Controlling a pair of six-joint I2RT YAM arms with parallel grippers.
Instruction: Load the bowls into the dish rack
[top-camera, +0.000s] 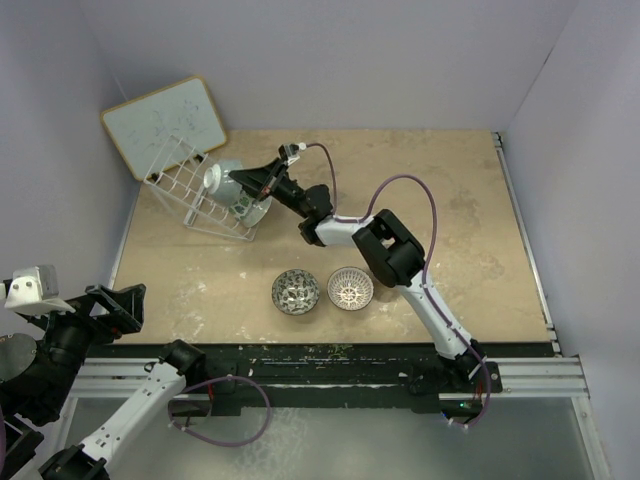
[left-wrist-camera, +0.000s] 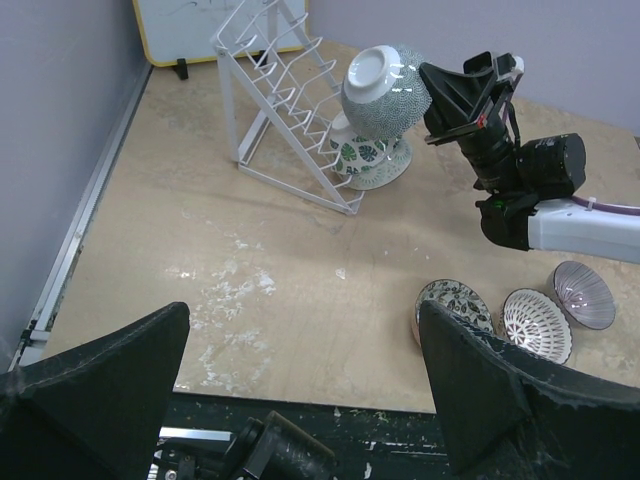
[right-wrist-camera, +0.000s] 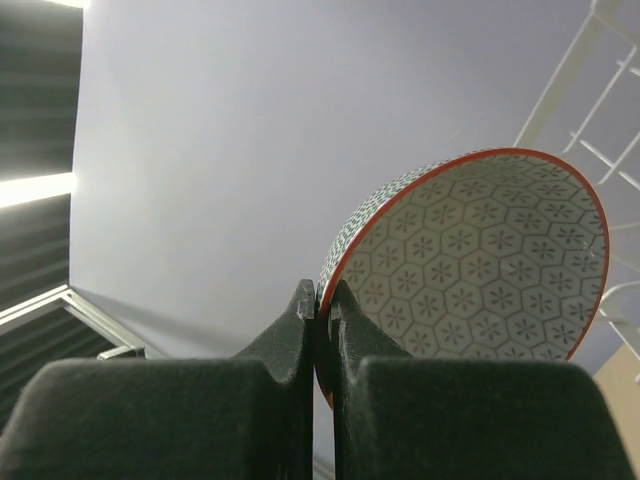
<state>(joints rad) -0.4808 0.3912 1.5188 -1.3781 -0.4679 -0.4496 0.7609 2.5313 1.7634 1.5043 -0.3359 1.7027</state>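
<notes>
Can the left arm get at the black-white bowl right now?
Probably yes. The black-white bowl sits on open table ahead of the open left fingers, and the right arm is off at the rack holding another bowl.

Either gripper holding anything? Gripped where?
Yes: the right gripper pinches the hexagon-patterned bowl by its red rim, one finger inside, one outside. Left gripper holds nothing.
</notes>
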